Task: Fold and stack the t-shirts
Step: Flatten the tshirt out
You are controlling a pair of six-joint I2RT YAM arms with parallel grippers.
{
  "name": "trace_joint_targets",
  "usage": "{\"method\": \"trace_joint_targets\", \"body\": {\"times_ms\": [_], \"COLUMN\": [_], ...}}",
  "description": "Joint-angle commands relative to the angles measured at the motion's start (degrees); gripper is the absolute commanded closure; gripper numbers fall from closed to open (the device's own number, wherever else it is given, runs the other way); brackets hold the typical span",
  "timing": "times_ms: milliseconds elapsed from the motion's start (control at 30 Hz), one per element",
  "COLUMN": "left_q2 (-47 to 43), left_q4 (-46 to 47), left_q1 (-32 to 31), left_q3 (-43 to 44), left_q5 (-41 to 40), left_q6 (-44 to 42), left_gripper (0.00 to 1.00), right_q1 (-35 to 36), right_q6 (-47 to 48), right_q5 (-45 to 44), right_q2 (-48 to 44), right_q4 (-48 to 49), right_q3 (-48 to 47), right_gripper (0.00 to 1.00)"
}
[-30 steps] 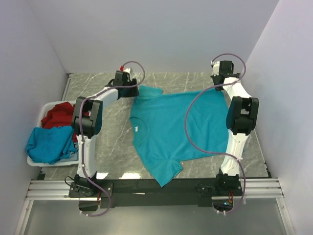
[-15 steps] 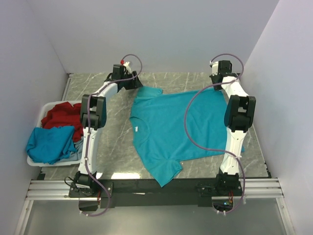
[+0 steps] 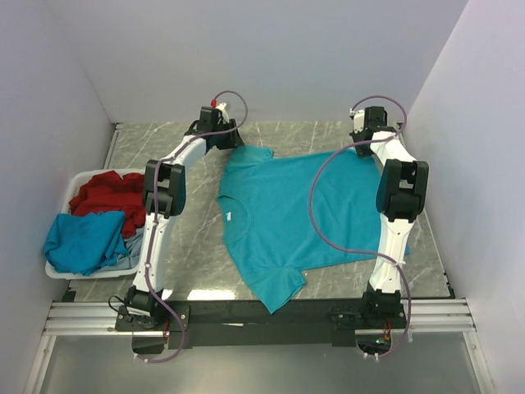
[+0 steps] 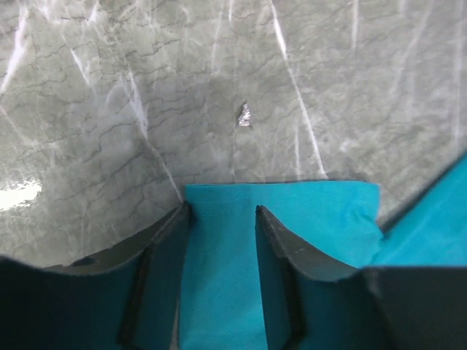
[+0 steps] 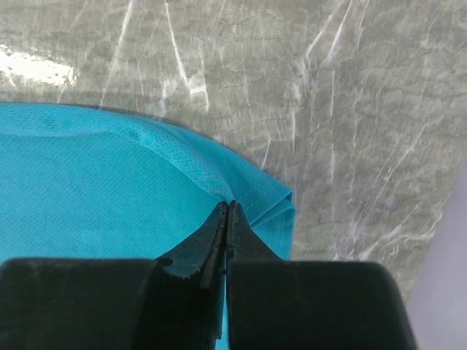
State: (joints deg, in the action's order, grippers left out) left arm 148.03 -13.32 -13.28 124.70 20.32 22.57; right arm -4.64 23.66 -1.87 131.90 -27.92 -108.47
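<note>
Teal t-shirt [image 3: 303, 213], left claw [image 4: 220, 215] parted astride its sleeve, right claw [image 5: 226, 211] pinching its corner

The left arm [image 3: 164, 189] has straightened, moving its jaws farther back by the teal t-shirt [image 3: 303, 205].

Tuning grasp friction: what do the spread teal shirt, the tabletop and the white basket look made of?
The teal t-shirt: soft matte knit cloth; the right wrist view shows a fine textured weave and a stitched hem. The tabletop: grey marble-look with white veins, glossy judging by the glare; stone or laminate, cannot tell. The basket: white, smooth rigid rim, probably plastic.
</note>
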Motion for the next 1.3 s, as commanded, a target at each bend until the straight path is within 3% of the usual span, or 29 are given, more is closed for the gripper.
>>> {"method": "trace_joint_targets", "body": {"times_ms": [0,133,233,400,567,700,800,933,1033,1133,1267], "left_q2": [2.7,3.9,4.5,4.5,-1.9,-18.3,-30.3,-45.4,-56.6,-67.2,-80.4], "left_q4": [-7.3,-9.3,-9.9,-11.2,-9.0,-3.5,-1.1,3.8,6.9,9.8,15.9], "left_q1": [-1.4,-1.8,-2.2,-3.0,-1.8,-0.3,0.3,0.4,0.4,0.4,0.2], "left_q3": [2.0,3.3,4.6,6.5,2.7,-5.9,-13.1,-25.1,-29.4,-31.3,-33.1], "left_q5": [-7.6,-8.6,-8.6,-8.3,-11.3,-14.8,-16.9,-18.6,-19.1,-19.3,-15.9], "left_q6": [-3.1,-5.1,-5.5,-6.9,-6.7,-8.1,-10.1,-10.9,-9.8,-8.1,-5.1], "left_gripper": [0.54,0.62,0.73,1.0,1.0,1.0,1.0,1.0,1.0,1.0,1.0], "right_q1": [0.3,0.3,0.3,0.3,0.3,1.5,3.8,7.7,8.8,9.6,12.2], "right_q6": [-0.4,-0.4,-0.4,-0.5,-0.3,0.9,2.4,4.5,6.9,8.7,8.4], "right_q5": [0.8,0.7,0.7,1.3,1.4,1.2,0.3,-0.9,-1.0,0.6,1.6], "right_q2": [-4.3,-4.6,-5.0,-6.1,-8.9,-18.0,-29.5,-47.0,-56.9,-63.6,-66.4], "right_q4": [1.6,1.6,1.8,1.7,0.7,4.3,8.2,7.1,3.3,-2.7,-12.8], "right_q3": [0.7,1.0,1.4,2.6,3.5,11.9,21.8,27.0,23.5,13.5,-9.8], "right_gripper": [1.0,1.0,1.0,1.0,1.0,1.0,1.0,1.0,1.0,1.0,1.0]}}
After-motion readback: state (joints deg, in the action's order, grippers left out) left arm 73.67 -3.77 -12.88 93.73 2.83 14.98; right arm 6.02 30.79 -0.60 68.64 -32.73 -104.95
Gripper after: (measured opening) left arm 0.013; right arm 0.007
